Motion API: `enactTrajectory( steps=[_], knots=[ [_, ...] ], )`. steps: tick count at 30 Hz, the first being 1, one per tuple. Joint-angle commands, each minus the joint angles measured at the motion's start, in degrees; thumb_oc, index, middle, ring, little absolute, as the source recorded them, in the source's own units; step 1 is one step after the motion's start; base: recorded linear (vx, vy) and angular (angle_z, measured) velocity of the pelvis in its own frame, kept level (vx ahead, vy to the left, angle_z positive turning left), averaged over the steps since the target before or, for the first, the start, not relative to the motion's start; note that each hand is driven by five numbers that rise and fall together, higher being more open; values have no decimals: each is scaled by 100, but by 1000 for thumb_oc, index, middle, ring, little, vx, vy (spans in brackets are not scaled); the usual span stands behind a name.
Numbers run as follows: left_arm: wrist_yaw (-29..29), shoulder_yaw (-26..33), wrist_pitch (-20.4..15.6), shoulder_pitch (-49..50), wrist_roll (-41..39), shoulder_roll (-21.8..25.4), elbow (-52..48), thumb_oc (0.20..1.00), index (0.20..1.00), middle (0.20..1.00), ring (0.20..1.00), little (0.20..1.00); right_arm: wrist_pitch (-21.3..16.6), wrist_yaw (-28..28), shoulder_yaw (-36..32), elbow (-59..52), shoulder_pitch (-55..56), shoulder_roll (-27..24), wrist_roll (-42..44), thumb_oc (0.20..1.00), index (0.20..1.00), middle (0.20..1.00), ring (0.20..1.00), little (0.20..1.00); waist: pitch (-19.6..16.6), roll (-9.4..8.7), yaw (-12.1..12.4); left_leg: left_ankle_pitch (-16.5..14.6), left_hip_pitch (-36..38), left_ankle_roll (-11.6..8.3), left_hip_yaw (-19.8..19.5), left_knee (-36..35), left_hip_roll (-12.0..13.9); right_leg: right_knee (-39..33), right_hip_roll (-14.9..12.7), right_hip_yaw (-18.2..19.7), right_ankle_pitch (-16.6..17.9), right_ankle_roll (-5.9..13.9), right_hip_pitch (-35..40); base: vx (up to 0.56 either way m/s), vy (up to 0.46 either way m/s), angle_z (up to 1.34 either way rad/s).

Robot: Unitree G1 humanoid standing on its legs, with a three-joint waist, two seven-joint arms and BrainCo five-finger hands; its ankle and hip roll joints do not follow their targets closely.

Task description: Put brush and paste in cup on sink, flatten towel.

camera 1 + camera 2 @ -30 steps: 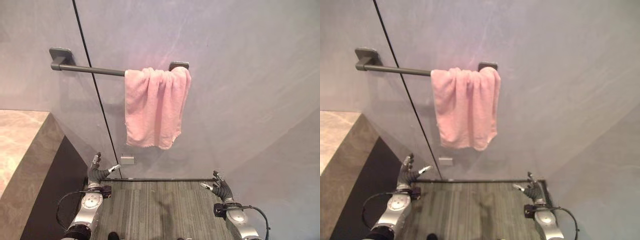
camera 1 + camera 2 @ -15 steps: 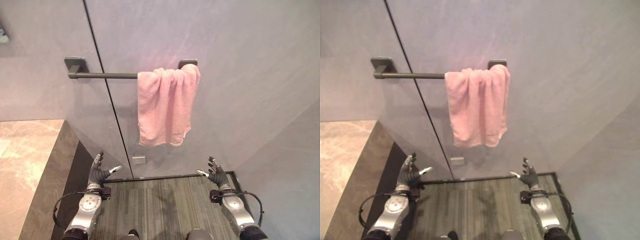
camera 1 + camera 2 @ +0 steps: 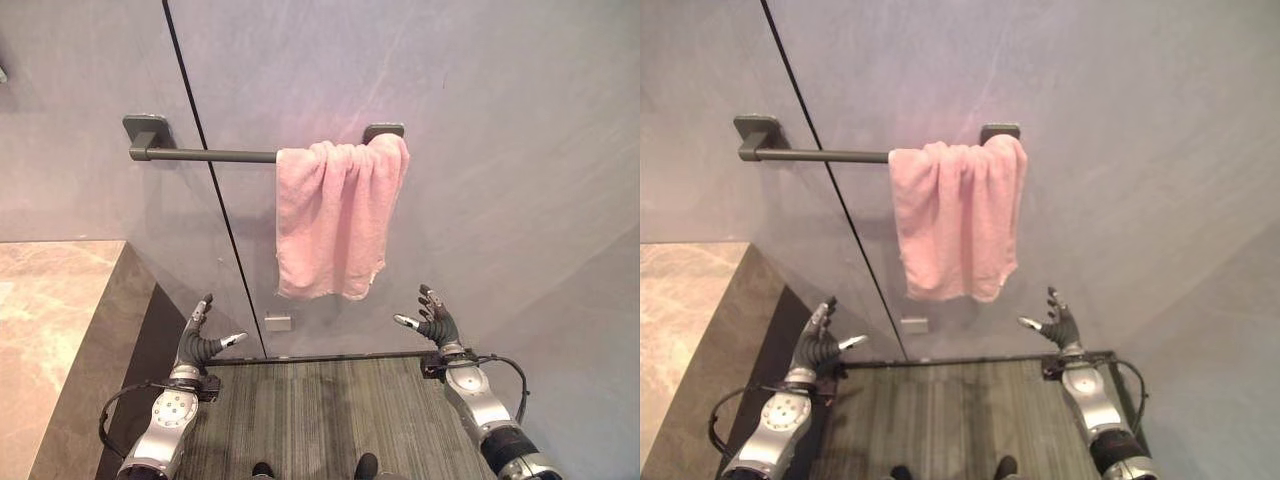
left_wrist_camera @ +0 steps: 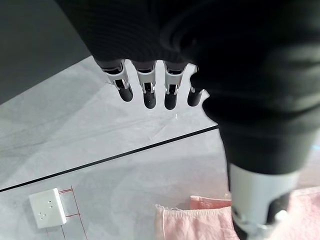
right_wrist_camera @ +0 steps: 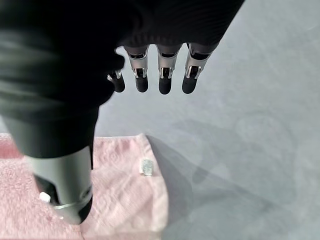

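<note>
1. A pink towel hangs bunched at the right end of a dark wall rail.
2. The left hand is below it, fingers spread, empty.
3. The right hand is likewise spread and empty.

Bathroom, towel on rail (grey wall)

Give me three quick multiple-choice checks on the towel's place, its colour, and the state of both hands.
1. Where does the towel hang?
A. bunched at the right end of the rail
B. spread along the whole rail
C. on the floor

2. What colour is the towel?
A. white
B. pink
C. grey

3. What state are the left hand and right hand in?
A. both gripping the towel
B. both open, below the towel
C. one on the rail

Key: 1 A, bare rail to its left; 2 B, pink cloth; 3 B, fingers straight, touching nothing.
</note>
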Motion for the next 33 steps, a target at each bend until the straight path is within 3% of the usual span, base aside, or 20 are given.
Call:
enactTrajectory(
  steps=[1, 8, 13, 21, 33],
  knots=[
    [-185, -23, -326, -220, -148, 296, -427, 1000, 1000, 1000, 1000, 1000, -271, -63, -67, -3, -711, -180, 70, 1000, 1000, 1000, 1000, 1000, -298, -84, 127, 114, -94, -128, -333, 37, 42, 133, -450, 207, 40, 520, 118, 32, -13, 2],
    [-566, -133, -306, -407, -532, 604, -849, 1000, 1000, 1000, 1000, 1000, -137, 50, 220, 99, -1352, -381, 61, 1000, 1000, 1000, 1000, 1000, -317, -56, 129, 171, -63, -159, -288, -69, 60, 75, -426, 277, 92, 533, 88, 4, -4, -1],
    [-896, -480, -238, -889, -688, 938, -910, 1000, 1000, 1000, 1000, 1000, 75, 590, 794, 452, -2036, -491, 396, 1000, 1000, 1000, 1000, 1000, -318, -73, 121, 215, -49, -186, -244, -154, 69, 56, -403, 326, 123, 539, 47, 0, 0, 0],
    [-785, -831, -102, -1766, -761, 886, -431, 1000, 1000, 1000, 1000, 1000, 358, 815, 1379, 1053, -3213, -303, 459, 1000, 1000, 1000, 1000, 1000, -214, -146, 140, 274, -202, -226, -247, -189, 108, 59, -387, 328, 210, 555, -122, 0, 0, 0],
    [-571, -1265, 83, -2563, -756, 580, 298, 1000, 1000, 1000, 1000, 1000, 544, 634, 1452, 1984, -4047, 109, 400, 1000, 1000, 1000, 1000, 1000, -136, -267, 196, 285, -296, -239, -311, -188, 151, 97, -352, 286, 211, 545, -188, 13, 2, 1]
  ],
)
